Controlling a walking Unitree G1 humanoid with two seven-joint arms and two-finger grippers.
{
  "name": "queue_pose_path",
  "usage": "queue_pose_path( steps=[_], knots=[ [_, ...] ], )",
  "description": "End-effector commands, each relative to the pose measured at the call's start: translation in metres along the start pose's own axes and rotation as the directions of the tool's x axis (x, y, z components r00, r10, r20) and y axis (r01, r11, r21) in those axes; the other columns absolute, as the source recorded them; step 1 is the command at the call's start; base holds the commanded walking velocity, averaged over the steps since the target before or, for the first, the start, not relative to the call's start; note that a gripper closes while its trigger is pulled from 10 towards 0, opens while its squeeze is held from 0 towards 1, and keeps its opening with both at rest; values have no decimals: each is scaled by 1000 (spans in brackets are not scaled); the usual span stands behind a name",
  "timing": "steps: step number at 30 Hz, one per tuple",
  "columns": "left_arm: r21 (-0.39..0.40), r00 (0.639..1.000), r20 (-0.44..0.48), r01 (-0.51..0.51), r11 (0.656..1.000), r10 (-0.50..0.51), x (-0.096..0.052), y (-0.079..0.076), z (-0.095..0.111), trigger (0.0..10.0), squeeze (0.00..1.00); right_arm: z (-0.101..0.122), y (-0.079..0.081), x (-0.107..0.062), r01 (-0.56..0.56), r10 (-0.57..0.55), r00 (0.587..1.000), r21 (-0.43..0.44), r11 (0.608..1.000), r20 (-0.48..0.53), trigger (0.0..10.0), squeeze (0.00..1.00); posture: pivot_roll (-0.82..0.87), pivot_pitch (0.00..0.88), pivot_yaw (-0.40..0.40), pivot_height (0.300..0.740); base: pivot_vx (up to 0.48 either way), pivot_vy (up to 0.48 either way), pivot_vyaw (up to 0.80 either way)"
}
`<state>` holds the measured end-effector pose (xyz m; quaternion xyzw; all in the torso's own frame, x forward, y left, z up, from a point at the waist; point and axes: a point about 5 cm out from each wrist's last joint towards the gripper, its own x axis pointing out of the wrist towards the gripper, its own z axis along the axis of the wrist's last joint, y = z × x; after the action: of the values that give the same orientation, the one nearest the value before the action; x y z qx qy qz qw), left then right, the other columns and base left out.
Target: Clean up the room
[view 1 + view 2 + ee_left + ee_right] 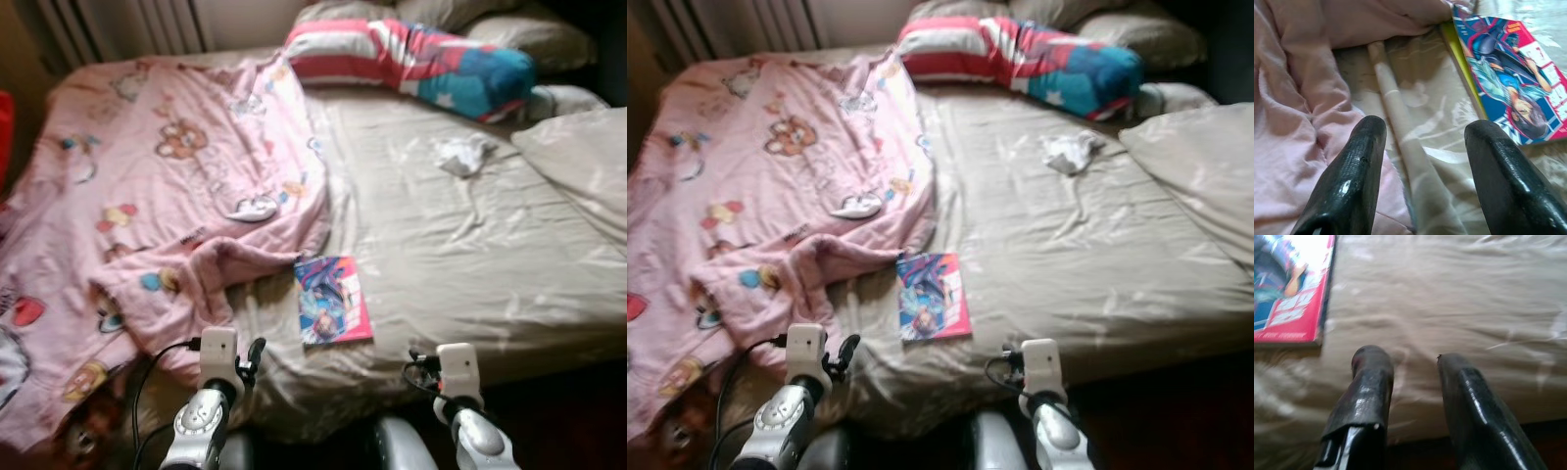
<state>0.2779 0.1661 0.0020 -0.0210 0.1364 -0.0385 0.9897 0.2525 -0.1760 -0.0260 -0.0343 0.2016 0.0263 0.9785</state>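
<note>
Left eye view: looking down on a bed (pixel 460 255) covered by a beige sheet. Left end effector (pixel 257 350) hovering at the near edge of the bed, fingers parted, gripping nothing. Right end effector (pixel 419 360) hovering at the same near edge, well apart from the left one. Comic book (pixel 333 299) lying flat on the sheet, ahead of and between the two end effectors, nearer the left one. Pink cartoon-print blanket (pixel 147 196) lying rumpled ahead of and outboard of the left end effector, its folded edge touching the book's far corner. Striped red, white and blue pillow (pixel 411 59) resting far ahead at the head of the bed. Crumpled white cloth (pixel 462 154) lying far ahead of the right end effector, near the pillow.

Right eye view: showing the same layout; nothing further to report.

Left wrist view: left end effector (pixel 1422 147) released, black fingers (pixel 1354 166) spread wide over the sheet. Comic book (pixel 1513 78) lying just beyond one fingertip, not touching. Blanket (pixel 1298 88) bunching beside the other finger.

Right wrist view: right end effector (pixel 1415 367) released, fingers (pixel 1369 382) apart, hanging over bare sheet at the mattress edge. Comic book (pixel 1293 289) lying ahead and to one side, apart from the fingers.
</note>
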Motion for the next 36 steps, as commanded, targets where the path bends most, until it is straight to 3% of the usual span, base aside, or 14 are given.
queue_pose_path(
  steps=[1, 5, 10, 13, 22, 27, 32, 36],
  knots=[
    [-6, 999, -21, -27, 1000, 27, -4, 8, -4, 10000, 0, -6, 7, -2, -20, 20, 999, 15, 1000, -28, 10000, 0, -121, 181, 7, 628, 292, 0, 0],
    [-6, 999, -19, -28, 1000, 28, -4, 8, -4, 10000, 0, -5, 8, -2, -33, 33, 999, 4, 999, -26, 10000, 0, -122, 184, 7, 628, 298, 0, 0],
    [-10, 999, -15, -30, 1000, 30, -4, 8, -4, 10000, 0, -6, 9, -2, -59, 59, 998, -4, 998, -21, 10000, 0, -122, 185, 8, 628, 0, 0, 800],
    [-11, 1000, -13, -26, 1000, 26, -3, 8, -3, 10000, 0, -8, 9, -4, -61, 62, 998, 17, 998, -24, 10000, 0, -120, 188, 8, 628, 0, 0, 800],
    [-7, 1000, -3, -23, 1000, 23, -3, 10, -1, 10000, 0, -9, 6, -3, -61, 65, 997, 94, 994, -49, 10000, 0, -114, 196, 17, 628, 0, 0, 0],
    [1, 1000, 22, -17, 1000, 17, 1, 12, 8, 10000, 0, 4, 1, 6, -27, 32, 999, 166, 986, -28, 10000, 0, -105, 202, 23, 628, 0, 0, 0],
    [17, 996, 94, 7, 1000, -9, 12, 11, 31, 10000, 0, 37, -1, 24, -19, 10, 999, 254, 967, 39, 10000, 0, -83, 217, 38, 628, 0, 0, 0],
    [19, 993, 117, 13, 1000, -15, 13, 11, 36, 10000, 0, 43, -1, 27, -13, -4, 998, 305, 952, 57, 10000, 0, -71, 227, 46, 628, 0, 0, 0]
  ],
)
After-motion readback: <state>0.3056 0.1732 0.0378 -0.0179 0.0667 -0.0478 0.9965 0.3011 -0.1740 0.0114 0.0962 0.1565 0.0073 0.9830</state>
